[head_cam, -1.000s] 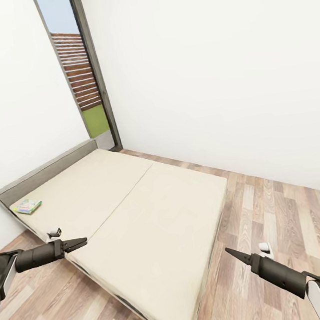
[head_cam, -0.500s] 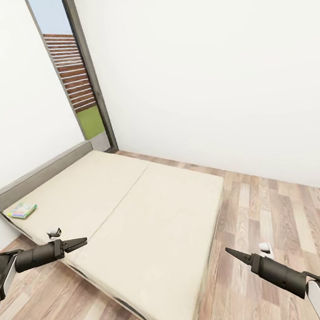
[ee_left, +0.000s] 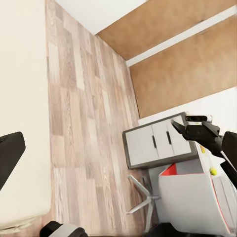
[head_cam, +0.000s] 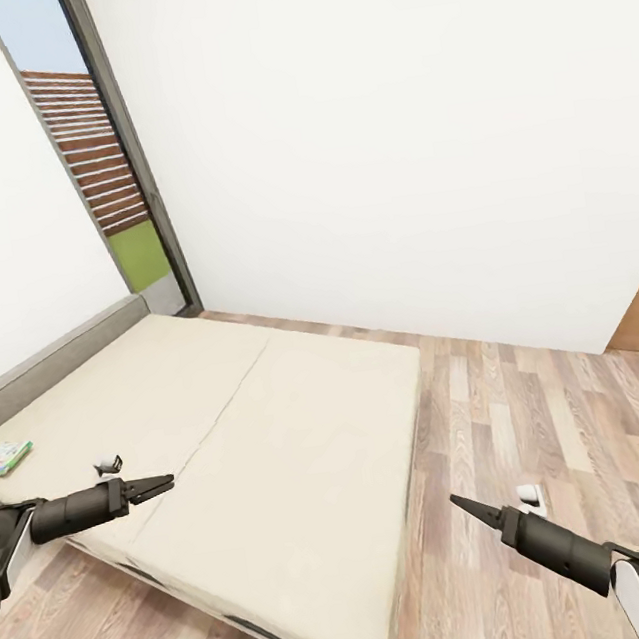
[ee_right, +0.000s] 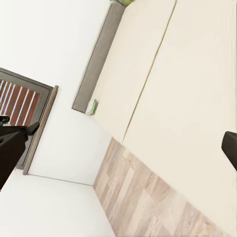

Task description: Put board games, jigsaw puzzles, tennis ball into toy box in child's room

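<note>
Green board game (head_cam: 0,458) on beige bed (head_cam: 276,446)

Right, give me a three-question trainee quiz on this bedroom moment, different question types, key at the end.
1. True or false: the board game lies on the bed near the headboard.
2. Multiple choice: the left gripper is A) clamped on the board game, B) holding nothing, its tips over the bed's edge, C) resting on the floor.
3. Fill in: in the head view the right gripper hangs above the wooden ____.

Key: 1 true; 2 B; 3 floor.
</note>
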You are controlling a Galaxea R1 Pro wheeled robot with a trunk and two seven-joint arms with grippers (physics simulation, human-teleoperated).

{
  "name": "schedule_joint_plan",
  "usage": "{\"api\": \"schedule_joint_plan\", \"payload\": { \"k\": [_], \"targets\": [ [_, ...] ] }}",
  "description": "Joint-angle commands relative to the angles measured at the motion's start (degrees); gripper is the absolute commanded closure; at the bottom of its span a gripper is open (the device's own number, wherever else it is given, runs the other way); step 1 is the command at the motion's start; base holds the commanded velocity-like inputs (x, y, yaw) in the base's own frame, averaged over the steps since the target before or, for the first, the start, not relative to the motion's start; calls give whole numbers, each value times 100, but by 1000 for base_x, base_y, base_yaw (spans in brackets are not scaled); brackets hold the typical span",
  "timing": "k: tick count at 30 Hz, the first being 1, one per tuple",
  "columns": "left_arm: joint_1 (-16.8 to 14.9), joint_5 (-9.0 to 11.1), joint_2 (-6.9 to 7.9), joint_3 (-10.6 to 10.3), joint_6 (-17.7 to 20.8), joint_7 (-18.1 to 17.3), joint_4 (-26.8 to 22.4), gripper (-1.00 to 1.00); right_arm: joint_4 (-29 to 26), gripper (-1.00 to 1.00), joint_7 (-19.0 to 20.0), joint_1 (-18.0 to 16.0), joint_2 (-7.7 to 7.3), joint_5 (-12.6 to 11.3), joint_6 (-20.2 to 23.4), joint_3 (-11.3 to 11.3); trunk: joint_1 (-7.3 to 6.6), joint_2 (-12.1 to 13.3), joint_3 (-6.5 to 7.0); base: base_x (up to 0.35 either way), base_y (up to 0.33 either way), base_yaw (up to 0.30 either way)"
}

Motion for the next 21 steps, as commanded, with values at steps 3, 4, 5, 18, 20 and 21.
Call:
{"api": "schedule_joint_plan", "payload": {
  "k": [3, 4, 5, 18, 20, 21],
  "targets": [
    [-2, 1, 2, 3, 61, -22, 0, -100, 0, -100, 7, -6, 1, -17, 33, -3, 3, -11, -11, 0, 45, -278],
    [-2, 1, 2, 3, 61, -22, 1, -100, 0, -100, 7, -6, 0, -17, 33, -3, 3, -11, -11, 0, 24, -279],
    [-3, 1, 3, 4, 61, -22, 0, -100, 0, -100, 7, -6, 0, -17, 33, -3, 3, -11, -11, 0, 19, -279],
    [-3, 1, 0, -3, 61, -22, -3, -100, 0, -100, 7, -6, 2, -17, 33, -3, 3, -11, -11, 72, 4, -103],
    [-3, 1, 0, -3, 61, -22, -1, -100, 0, -100, 7, -6, 4, -17, 33, -3, 3, -11, -11, 49, 0, -8],
    [-3, 1, 0, -3, 61, -22, -1, -100, 0, -100, 9, -6, 3, -17, 33, -3, 3, -11, -11, 31, 0, -5]
  ]
}}
